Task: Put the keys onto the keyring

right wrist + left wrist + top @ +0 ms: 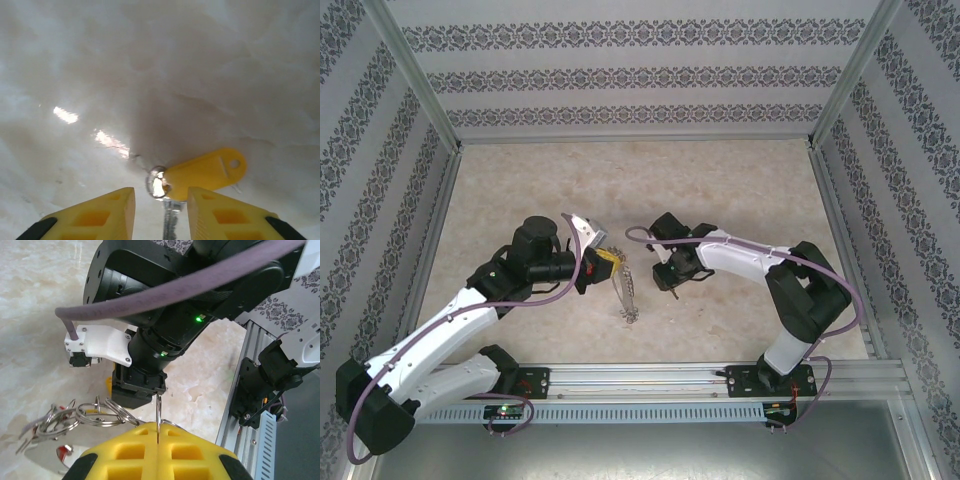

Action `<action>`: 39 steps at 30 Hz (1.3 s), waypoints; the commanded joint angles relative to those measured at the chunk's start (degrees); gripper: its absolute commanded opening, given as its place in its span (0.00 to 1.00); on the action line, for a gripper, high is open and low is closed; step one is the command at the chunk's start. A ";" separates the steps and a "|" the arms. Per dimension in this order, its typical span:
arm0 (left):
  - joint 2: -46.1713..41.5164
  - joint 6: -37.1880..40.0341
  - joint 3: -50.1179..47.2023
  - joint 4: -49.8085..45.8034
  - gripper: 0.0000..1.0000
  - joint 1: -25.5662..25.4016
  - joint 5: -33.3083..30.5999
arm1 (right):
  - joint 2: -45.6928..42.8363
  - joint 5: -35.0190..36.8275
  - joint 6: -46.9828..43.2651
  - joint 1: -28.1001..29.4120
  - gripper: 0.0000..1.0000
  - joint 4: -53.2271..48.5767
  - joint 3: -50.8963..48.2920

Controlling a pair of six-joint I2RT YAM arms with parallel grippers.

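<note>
The left end effector [157, 432] is clenched on the thin grey wire keyring [95, 415], loops trailing toward nine o'clock. The right end effector [160, 196] is released; closing off-centre could skid the small silvery metal key [170, 225] across the pale marbled worktop [150, 75]. That key lies between its fingers [100, 215], its yellow plastic tag [205, 172] toward two o'clock.

Table [720, 190]: pale beige, marbled, bounded by an aluminium rail [650, 372] at the near edge. Near centre, a yellow tag [207, 172] with small ring [157, 184] and tagged key [170, 225] is laid flat. Just left, keys [35, 427] hang in the air from the left end effector.
</note>
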 commanded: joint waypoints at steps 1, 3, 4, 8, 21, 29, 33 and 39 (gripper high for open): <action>-1.89 -1.21 -0.93 0.75 0.00 0.62 -0.71 | 0.27 0.51 -1.76 2.37 0.35 -1.75 2.06; -2.53 -1.33 -1.22 0.71 0.00 0.60 -1.01 | 1.55 1.70 -2.13 2.79 0.35 -2.67 2.47; -2.80 -1.32 -1.27 0.64 0.00 0.62 -1.20 | 2.13 2.97 -2.44 2.77 0.35 -3.54 2.85; -2.51 -0.74 -0.91 -0.52 0.00 0.62 -2.06 | 3.71 9.89 -3.32 3.16 0.35 -8.03 5.23; -1.05 0.52 -0.16 -2.59 0.00 0.68 -3.51 | 6.66 8.00 -5.97 4.26 0.35 -7.83 6.33; -1.24 0.44 -0.15 -2.52 0.00 0.67 -3.54 | 8.94 9.24 -5.82 4.33 0.31 -8.69 7.96; -1.21 0.43 -0.24 -2.48 0.00 0.66 -3.53 | 9.25 8.87 -5.86 4.28 0.24 -8.56 8.24; -1.08 0.42 -0.33 -2.34 0.00 0.62 -3.49 | 8.98 8.81 -5.88 4.27 0.14 -8.48 8.07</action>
